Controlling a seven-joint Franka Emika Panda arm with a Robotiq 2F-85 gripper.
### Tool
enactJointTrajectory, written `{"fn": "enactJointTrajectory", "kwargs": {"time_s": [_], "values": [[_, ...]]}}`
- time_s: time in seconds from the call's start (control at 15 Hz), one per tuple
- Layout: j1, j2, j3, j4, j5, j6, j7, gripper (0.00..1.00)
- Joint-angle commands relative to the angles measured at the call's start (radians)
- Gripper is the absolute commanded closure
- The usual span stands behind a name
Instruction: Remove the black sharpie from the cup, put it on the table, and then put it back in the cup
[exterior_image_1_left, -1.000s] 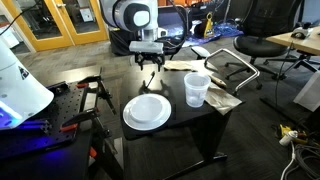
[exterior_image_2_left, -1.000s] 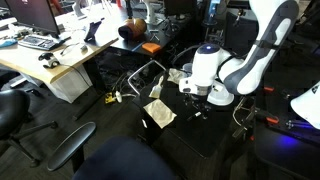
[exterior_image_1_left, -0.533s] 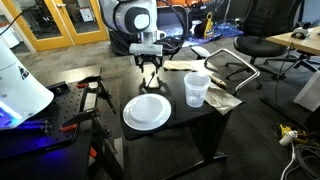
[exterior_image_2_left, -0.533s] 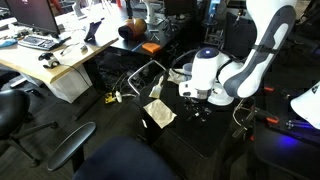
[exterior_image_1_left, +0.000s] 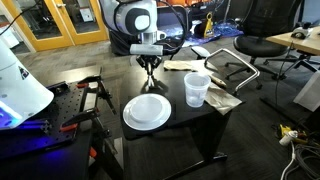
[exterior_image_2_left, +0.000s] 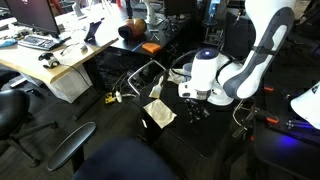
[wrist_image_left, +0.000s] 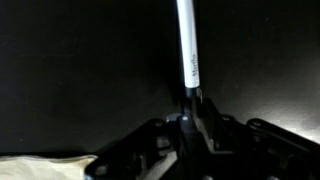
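The black sharpie (wrist_image_left: 187, 55) lies on the table (wrist_image_left: 80, 70), running straight away from me in the wrist view; its barrel looks pale in the glare and bears lettering. Its dark near end sits between my fingers. My gripper (wrist_image_left: 190, 118) is shut on that end, low over the black table (exterior_image_1_left: 200, 125) behind the plate. In both exterior views the gripper (exterior_image_1_left: 150, 68) (exterior_image_2_left: 197, 108) points straight down. The cup (exterior_image_1_left: 197, 88), translucent and upright, stands apart from the gripper, near the table's edge; no pen shows in it.
A round white plate (exterior_image_1_left: 147, 111) lies on the table in front of the gripper. A paper napkin (exterior_image_1_left: 222, 98) lies beside the cup. Office chairs (exterior_image_1_left: 262, 45), desks and cables surround the small table. A pale strip (wrist_image_left: 40, 165) shows at the wrist view's lower left.
The fingers have gone from wide open to shut around the sharpie's end. The arm has stayed nearly in place, and cup and plate have not moved.
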Motion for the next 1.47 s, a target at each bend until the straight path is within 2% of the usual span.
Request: {"fn": "enactJointTrajectory", "kwargs": {"time_s": [0.0,0.27,0.6,1.13,1.4], "values": [[0.005,0.012,-0.008,0.007,-0.018,0.039,0.016,1.00],[0.007,-0.009,-0.013,-0.004,-0.007,0.066,0.046,0.96],[0.027,-0.076,-0.066,-0.030,0.000,0.178,0.167,0.96],[0.067,-0.227,-0.170,-0.044,0.028,0.198,0.327,0.96],[0.118,-0.310,-0.265,-0.056,0.032,0.219,0.461,0.96]]}}
